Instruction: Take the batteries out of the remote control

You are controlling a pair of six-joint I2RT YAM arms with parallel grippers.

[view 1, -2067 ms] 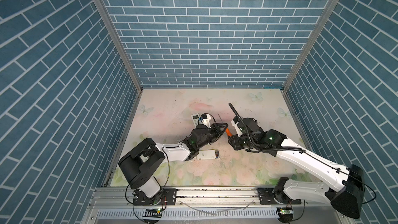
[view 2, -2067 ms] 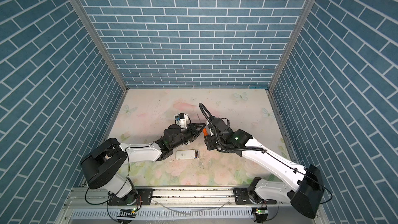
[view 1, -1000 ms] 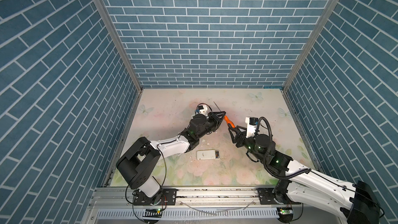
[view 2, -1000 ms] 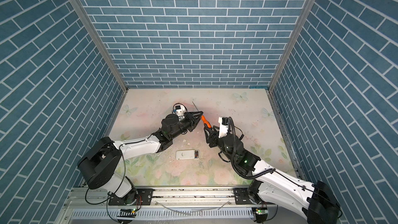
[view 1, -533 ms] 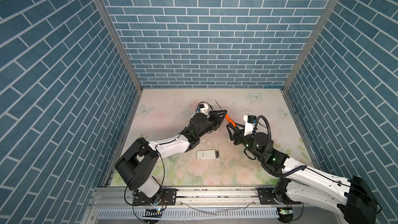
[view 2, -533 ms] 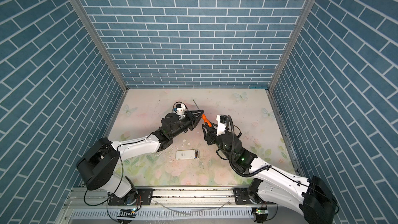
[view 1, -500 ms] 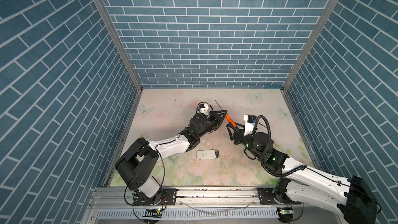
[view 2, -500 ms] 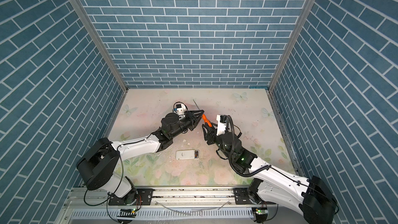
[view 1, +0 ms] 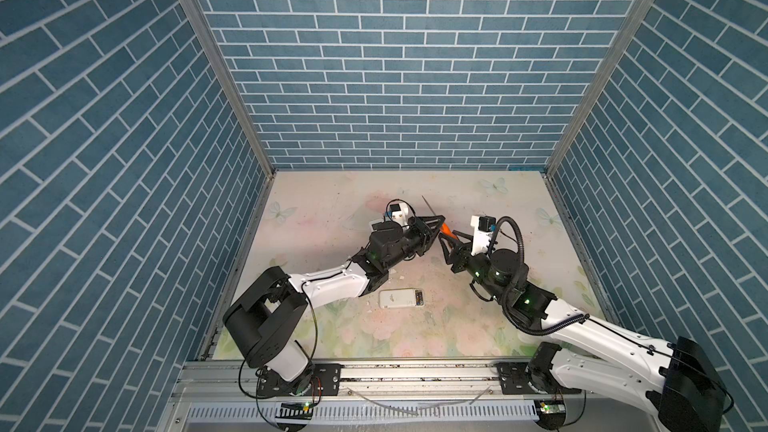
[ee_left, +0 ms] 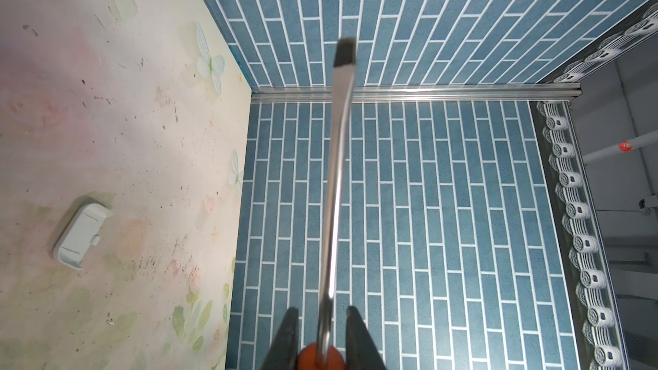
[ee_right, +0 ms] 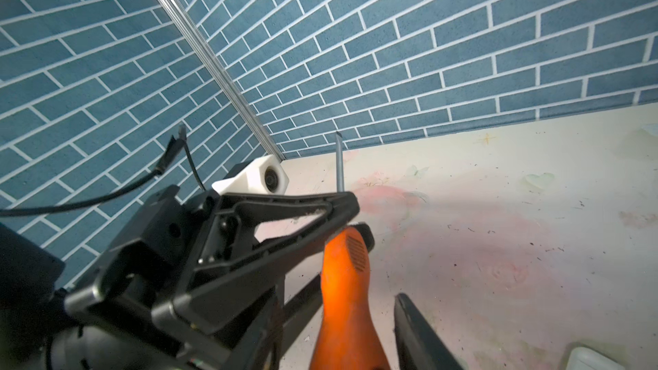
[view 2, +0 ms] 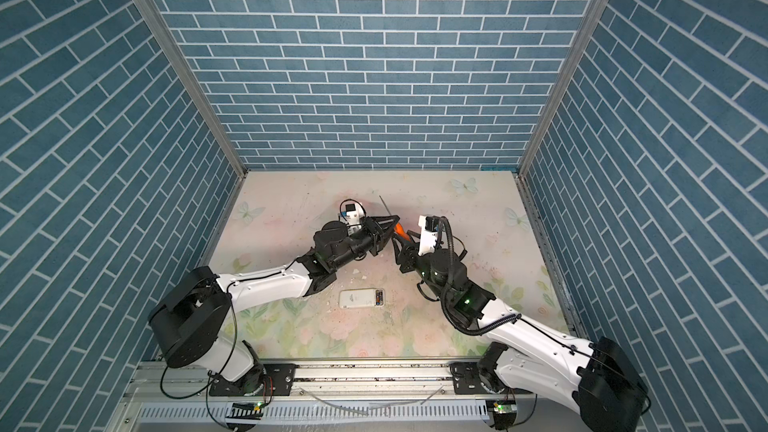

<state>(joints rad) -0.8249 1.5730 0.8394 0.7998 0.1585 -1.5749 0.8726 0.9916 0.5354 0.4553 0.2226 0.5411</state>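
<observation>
Left tool (view 1: 439, 219): clamped narrow on the metal shaft of a screwdriver (ee_left: 334, 172), just above its orange handle. The blade points up and toward the far wall.
Right tool (ee_right: 358, 291): its jaws stand either side of the orange handle with a gap showing on one side, so it does not look to be gripping yet.
Step in hand: this looks like a hand-over of the screwdriver from left to right, in the air over the middle of the table (view 1: 332, 201).
Remote (view 1: 399, 298): white and lying flat on the table, nearer than both tools and between the arms. Neither tool touches it.
Batteries: the battery bay (view 2: 378, 297) at the remote's right end shows dark and open. They likely sit in there, but it is too small to tell them singly.
Cover (ee_left: 80, 236): a small white piece lying loose on the table.
Handling: I judge the batteries light, hard, smooth and round, so apt to slip and roll. A spring probably pins each one.
Where to hold: lever up one end with the blade, then pinch across the middle of the body, not the ends.
Risk: the blade could skid off, or the light remote could slide unless pinned.
</observation>
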